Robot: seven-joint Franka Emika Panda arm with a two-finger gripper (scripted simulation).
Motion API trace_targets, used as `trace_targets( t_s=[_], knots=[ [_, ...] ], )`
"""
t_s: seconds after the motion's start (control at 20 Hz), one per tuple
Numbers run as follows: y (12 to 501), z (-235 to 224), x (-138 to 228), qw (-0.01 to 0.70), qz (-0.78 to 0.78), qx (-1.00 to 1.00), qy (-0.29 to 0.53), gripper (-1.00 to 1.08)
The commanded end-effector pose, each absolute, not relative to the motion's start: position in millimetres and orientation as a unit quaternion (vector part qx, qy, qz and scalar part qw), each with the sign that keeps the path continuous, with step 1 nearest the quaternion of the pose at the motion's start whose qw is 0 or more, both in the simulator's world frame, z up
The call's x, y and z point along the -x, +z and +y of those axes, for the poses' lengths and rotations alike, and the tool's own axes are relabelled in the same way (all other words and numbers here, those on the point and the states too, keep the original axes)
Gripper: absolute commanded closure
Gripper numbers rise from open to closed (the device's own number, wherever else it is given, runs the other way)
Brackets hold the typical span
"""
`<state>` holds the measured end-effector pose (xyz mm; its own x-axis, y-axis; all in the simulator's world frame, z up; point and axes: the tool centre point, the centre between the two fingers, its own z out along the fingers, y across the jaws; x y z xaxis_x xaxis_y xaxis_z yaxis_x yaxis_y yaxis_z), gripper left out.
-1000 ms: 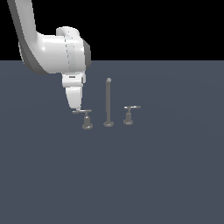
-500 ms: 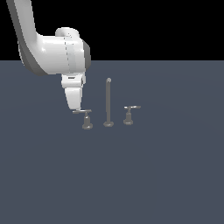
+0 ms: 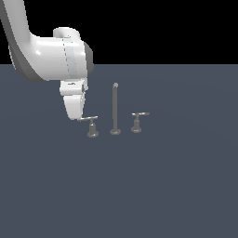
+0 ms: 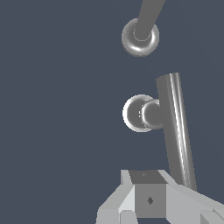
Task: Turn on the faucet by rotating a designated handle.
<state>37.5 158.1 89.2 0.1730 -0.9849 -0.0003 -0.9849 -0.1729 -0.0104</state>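
Our pincer [image 3: 80, 117] – we cannot tell if it is clenched – sits at the end of the handle [image 3: 88, 119] on the exterior view's left of the faucet [image 3: 115, 109], so next we likely push the bar sideways.

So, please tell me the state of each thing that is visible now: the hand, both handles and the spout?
hand: at the outer end of the handle's bar; open or shut cannot be told.
handle: bar level on its post, hand beside its tip.
smaller handle: bar level, untouched.
spout: upright on its round foot, no water seen.
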Motion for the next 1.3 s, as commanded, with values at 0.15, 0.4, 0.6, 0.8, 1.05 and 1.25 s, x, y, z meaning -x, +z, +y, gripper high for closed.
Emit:
trace_targets(
  t_s=[0.15,0.4,0.6,0.8,1.05,1.25],
  knots=[
    [89.2,154.2,-25.2,0.003,0.643,0.766,-0.002,1.08],
    [89.1,150.5,-9.6,0.001,0.642,0.767,-0.001,1.08],
    [89.1,147.3,3.2,0.001,0.641,0.767,0.0,1.08],
    [88.9,153.1,5.6,0.004,0.636,0.772,0.0,1.08],
    [89.0,131.2,14.0,0.002,0.638,0.77,0.0,1.08],
    [89.1,113.2,20.9,0.0,0.64,0.768,0.0,1.08]
  ],
)
